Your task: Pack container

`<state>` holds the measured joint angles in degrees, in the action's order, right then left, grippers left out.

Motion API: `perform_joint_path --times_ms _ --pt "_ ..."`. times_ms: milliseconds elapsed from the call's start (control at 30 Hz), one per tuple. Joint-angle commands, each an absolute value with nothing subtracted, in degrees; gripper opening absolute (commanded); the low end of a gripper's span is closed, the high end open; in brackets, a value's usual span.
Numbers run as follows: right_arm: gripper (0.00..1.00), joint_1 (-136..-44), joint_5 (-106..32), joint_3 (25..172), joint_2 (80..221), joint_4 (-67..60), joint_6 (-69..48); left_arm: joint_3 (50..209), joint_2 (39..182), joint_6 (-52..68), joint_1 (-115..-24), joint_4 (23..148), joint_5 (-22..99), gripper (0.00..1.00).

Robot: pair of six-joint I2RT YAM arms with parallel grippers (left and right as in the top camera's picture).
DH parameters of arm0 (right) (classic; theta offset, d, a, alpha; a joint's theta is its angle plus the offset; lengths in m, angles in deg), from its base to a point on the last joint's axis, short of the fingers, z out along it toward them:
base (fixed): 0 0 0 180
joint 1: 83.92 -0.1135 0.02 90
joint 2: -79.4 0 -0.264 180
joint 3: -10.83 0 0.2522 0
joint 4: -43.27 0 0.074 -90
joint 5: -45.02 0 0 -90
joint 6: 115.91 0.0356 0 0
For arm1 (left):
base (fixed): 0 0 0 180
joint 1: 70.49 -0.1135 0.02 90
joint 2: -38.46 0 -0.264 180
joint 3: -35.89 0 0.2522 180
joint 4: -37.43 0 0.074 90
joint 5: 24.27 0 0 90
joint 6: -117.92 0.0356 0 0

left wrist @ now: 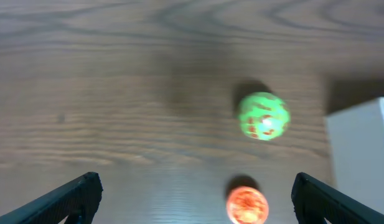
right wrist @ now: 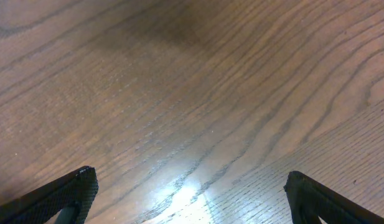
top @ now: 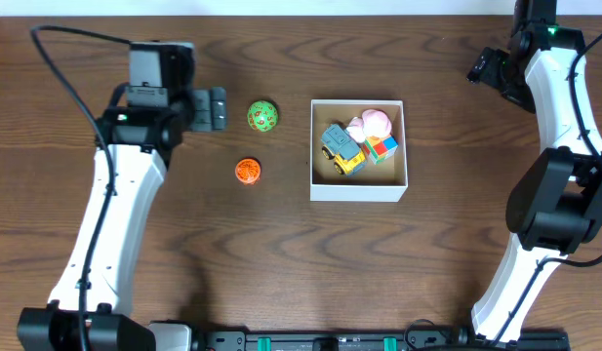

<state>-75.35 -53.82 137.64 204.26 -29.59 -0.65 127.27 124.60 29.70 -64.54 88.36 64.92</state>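
The container (top: 359, 188) is a square white-walled box with a brown floor, right of centre. It holds a blue-and-yellow toy truck (top: 341, 148), a pink toy (top: 372, 124) and a multicoloured cube (top: 383, 148). A green ball (top: 262, 116) and an orange ball (top: 247, 172) lie on the table left of it. My left gripper (top: 209, 109) is open and empty, just left of the green ball. In the left wrist view the green ball (left wrist: 263, 116), the orange ball (left wrist: 247, 205) and the container's white wall (left wrist: 360, 149) show ahead of the open jaws (left wrist: 195, 200). My right gripper (right wrist: 192, 196) is open and empty over bare wood.
The right arm (top: 564, 117) stands along the table's right side, its wrist (top: 496, 66) at the far right back. The left arm (top: 115, 205) runs up the left side. The tabletop is dark wood.
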Motion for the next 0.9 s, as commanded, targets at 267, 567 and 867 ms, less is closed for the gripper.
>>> perform_joint_path --times_ms 267,567,867 --pt "0.99 -75.37 -54.61 137.38 203.63 -29.65 0.20 128.19 131.21 22.92 -62.07 82.99 72.39 0.98" --pt "0.99 -75.37 -54.61 137.38 203.63 -29.65 0.20 135.45 138.68 24.23 -60.27 82.40 71.69 0.98" --pt "0.99 -75.37 -54.61 137.38 203.63 -29.65 0.20 146.29 146.59 24.23 -60.16 92.12 69.37 0.98"
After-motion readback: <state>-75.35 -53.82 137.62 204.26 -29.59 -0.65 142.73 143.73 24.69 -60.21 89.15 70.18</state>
